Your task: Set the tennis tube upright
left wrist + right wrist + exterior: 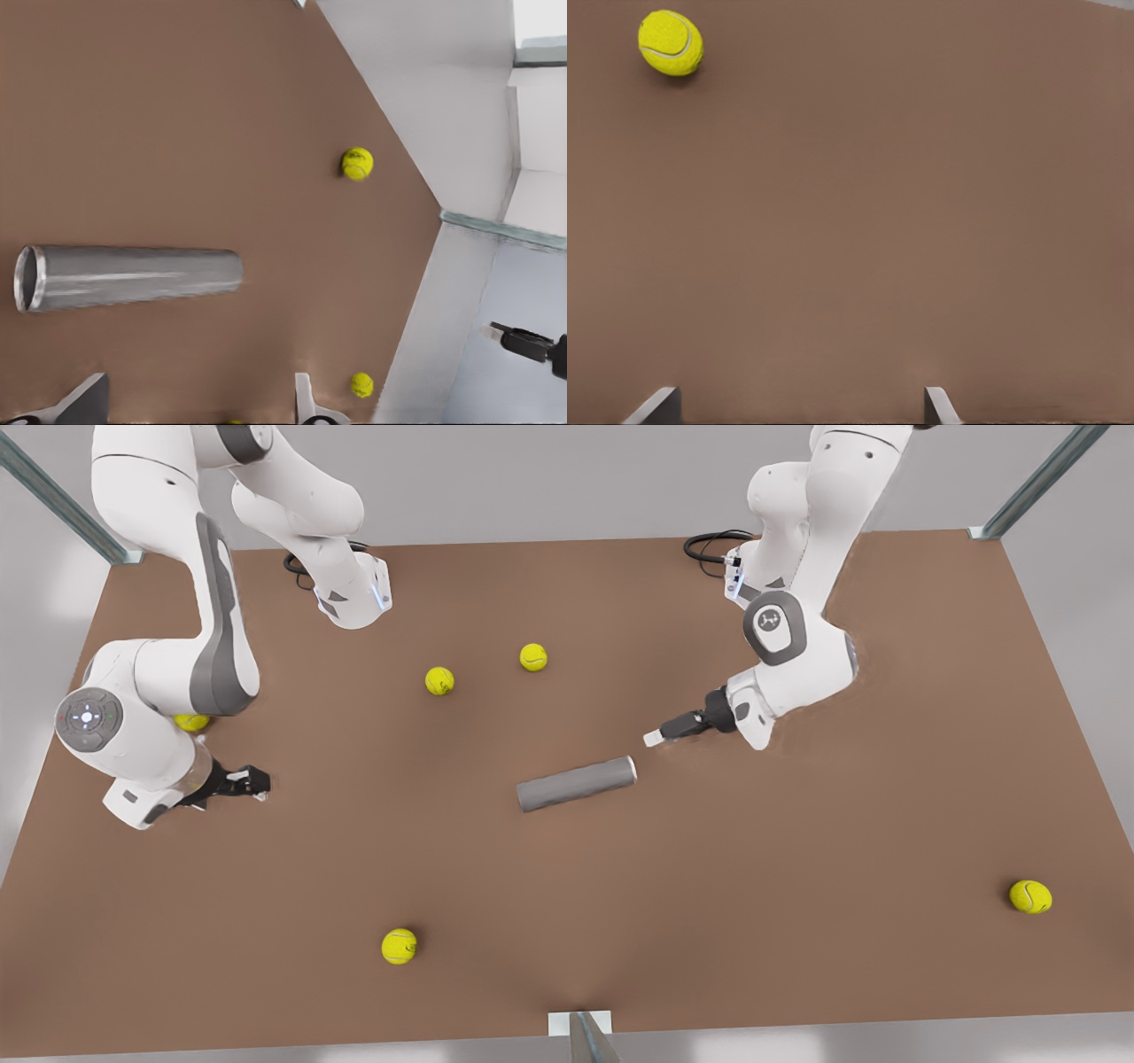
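Note:
The tennis tube is a matte grey cylinder lying flat near the middle of the brown table. Its pale silvery rim points to the front view's right. My left gripper hangs just beyond that rim end, a little above and apart from it. It stands open in the left wrist view, with the tube lying crosswise ahead of its fingers. At the front view's left, far from the tube, my right gripper waits open over bare table.
Several yellow-green tennis balls lie scattered: two behind the tube, one near the front edge, one at the far right, one partly behind the right arm. A ball lies ahead of the right gripper.

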You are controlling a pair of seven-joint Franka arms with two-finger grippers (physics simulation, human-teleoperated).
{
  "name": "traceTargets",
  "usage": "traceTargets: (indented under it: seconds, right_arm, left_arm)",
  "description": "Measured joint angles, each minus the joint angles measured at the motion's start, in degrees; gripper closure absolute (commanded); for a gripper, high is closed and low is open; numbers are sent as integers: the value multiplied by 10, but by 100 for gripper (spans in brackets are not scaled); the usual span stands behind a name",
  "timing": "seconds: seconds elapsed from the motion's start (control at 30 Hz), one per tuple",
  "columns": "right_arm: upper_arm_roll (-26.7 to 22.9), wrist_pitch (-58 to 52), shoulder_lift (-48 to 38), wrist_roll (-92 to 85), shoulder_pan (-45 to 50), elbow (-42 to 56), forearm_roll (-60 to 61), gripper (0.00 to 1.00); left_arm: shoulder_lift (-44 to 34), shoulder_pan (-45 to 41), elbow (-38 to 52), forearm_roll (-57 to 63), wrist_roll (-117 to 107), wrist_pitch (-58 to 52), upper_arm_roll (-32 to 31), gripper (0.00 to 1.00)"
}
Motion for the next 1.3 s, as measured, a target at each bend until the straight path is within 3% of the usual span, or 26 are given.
traceTargets:
  seconds: [0.1,0.57,1.3]
  right_arm:
    - [2,-14,3,25,5,12,-3,0]
    - [1,-12,11,16,-5,11,-2,0]
    - [18,-15,4,28,5,5,1,0]
  left_arm:
    - [33,51,-11,-40,100,-11,-17,1]
    - [172,79,9,-71,196,58,-17,1]
    - [208,66,-18,-281,347,75,-33,2]
